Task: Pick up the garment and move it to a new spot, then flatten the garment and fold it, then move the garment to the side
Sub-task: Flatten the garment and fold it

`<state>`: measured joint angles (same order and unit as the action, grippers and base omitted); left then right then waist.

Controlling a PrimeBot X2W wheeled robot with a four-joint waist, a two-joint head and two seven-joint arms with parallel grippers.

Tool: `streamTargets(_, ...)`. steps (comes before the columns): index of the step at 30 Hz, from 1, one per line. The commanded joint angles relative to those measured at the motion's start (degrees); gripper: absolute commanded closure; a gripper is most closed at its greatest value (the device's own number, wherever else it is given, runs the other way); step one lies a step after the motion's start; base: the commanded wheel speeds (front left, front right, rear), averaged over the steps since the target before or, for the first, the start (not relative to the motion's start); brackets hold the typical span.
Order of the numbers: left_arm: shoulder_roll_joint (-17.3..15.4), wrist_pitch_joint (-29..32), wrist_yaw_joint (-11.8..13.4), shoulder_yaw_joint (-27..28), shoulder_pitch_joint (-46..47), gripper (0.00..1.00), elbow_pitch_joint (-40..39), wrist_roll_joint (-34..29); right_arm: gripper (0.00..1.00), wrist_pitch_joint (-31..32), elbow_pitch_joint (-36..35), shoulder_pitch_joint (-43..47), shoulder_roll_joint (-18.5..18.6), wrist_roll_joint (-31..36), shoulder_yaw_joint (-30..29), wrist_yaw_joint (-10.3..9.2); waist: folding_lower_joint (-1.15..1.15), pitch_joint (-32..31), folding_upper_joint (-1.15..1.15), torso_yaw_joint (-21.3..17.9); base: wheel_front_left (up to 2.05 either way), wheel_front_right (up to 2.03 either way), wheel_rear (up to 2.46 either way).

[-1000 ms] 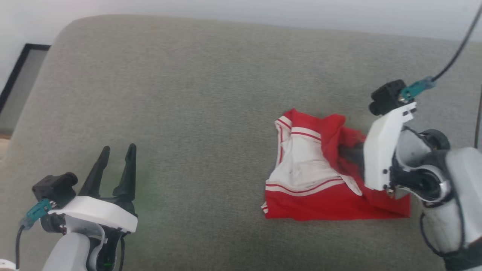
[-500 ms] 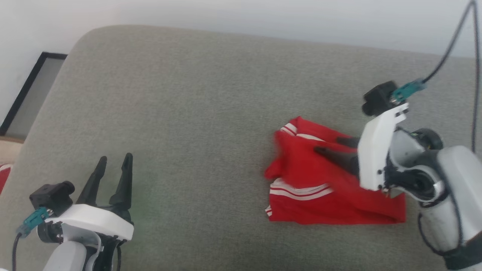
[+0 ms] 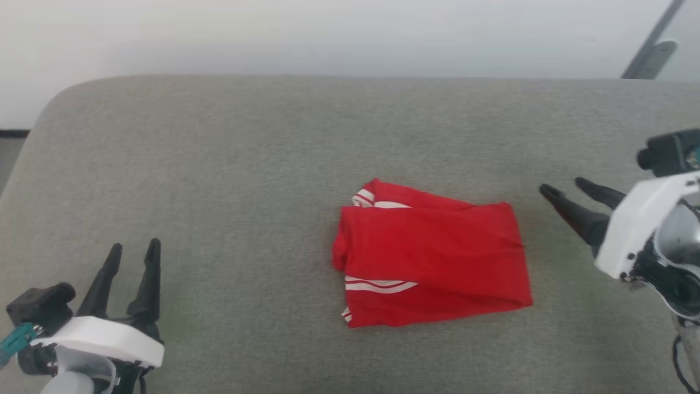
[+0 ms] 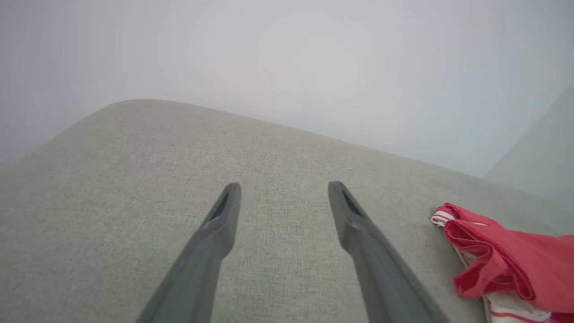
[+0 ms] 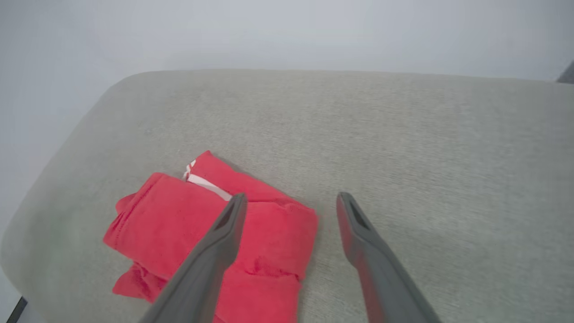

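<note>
While one folded garment [image 3: 432,246] lies on one cushion [image 3: 219,164] | left gripper [image 3: 135,245] released | right gripper [image 3: 562,185] released

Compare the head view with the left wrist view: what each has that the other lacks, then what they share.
Head view adds: the right gripper, open, beside the garment and apart from it; the garment's whole folded outline.
Left wrist view adds: a low side look at the garment's rolled edge, layers stacked.
Both: the left gripper, open over bare cushion, the garment and the pale wall.
</note>
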<state>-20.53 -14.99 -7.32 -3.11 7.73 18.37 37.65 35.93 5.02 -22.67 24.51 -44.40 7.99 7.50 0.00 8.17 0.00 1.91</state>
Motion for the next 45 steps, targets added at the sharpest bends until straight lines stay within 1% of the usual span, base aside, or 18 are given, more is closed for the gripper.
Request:
streamTargets(1,-0.41,-0.25,-0.09,0.67,-1.07,0.00,-0.43,-0.90,0.00,-2.78,0.26,1.63,0.21,0.86,-0.92,-0.03,0.00,-0.90,0.00,-1.93,0.00,0.00,0.00)
streamTargets(7,-1.29,-0.25,-0.09,1.81,-3.14,0.00,-1.07,-1.48,0.00,-12.58,2.28,5.07,0.64,3.73,-2.75,-0.03,0.00,-2.27,0.00,-4.56,0.00,0.00,0.00)
streamTargets(11,-1.12,-0.25,-0.09,2.32,-4.34,0.00,-1.39,-1.52,0.00,-17.87,4.29,7.01,0.46,4.52,-3.03,-0.02,0.00,-3.33,0.00,-5.54,0.00,0.00,0.00)
streamTargets(13,-1.11,-0.25,-0.09,2.46,-4.85,0.00,-1.52,-1.75,0.00,-20.71,5.09,7.81,0.84,5.33,-2.68,-0.03,0.00,-3.87,0.00,-5.85,0.00,0.00,0.00)
streamTargets(14,-1.11,-0.25,-0.09,2.46,-4.85,0.00,-1.52,-1.75,0.00,-20.71,5.09,7.81,0.84,5.33,-2.68,-0.03,0.00,-3.87,0.00,-5.85,0.00,0.00,0.00)
streamTargets(21,-1.13,-0.25,-0.09,3.26,-6.85,0.00,-1.59,-2.28,0.00,-30.62,7.77,10.01,1.46,7.10,-1.54,-0.03,0.00,-5.73,0.00,-6.43,0.00,0.00,0.00)
streamTargets(25,-0.86,-0.25,-0.09,3.96,-7.77,0.00,-1.91,-2.51,0.00,-34.57,9.32,10.86,1.83,7.35,-1.45,-0.03,0.00,-6.34,0.00,-6.52,0.00,0.00,0.00)
streamTargets(29,-0.77,-0.25,-0.09,4.48,-8.55,0.00,-2.26,-2.78,0.00,-37.47,10.56,11.59,1.91,7.39,-1.81,-0.03,0.00,-6.90,0.00,-6.43,0.00,0.00,0.00)
streamTargets(36,-0.53,-0.25,-0.09,5.42,-9.71,0.00,-2.68,-2.97,0.00,-40.05,12.07,12.82,1.43,7.56,-1.92,-0.02,0.00,-7.50,0.00,-6.23,0.00,0.00,0.00)
streamTargets(45,-0.01,-0.25,-0.10,6.38,-10.44,0.00,-3.65,-3.60,0.00,-40.23,12.42,13.78,1.06,6.65,-2.24,-0.03,0.00,-7.14,0.00,-5.93,0.00,0.00,0.00)
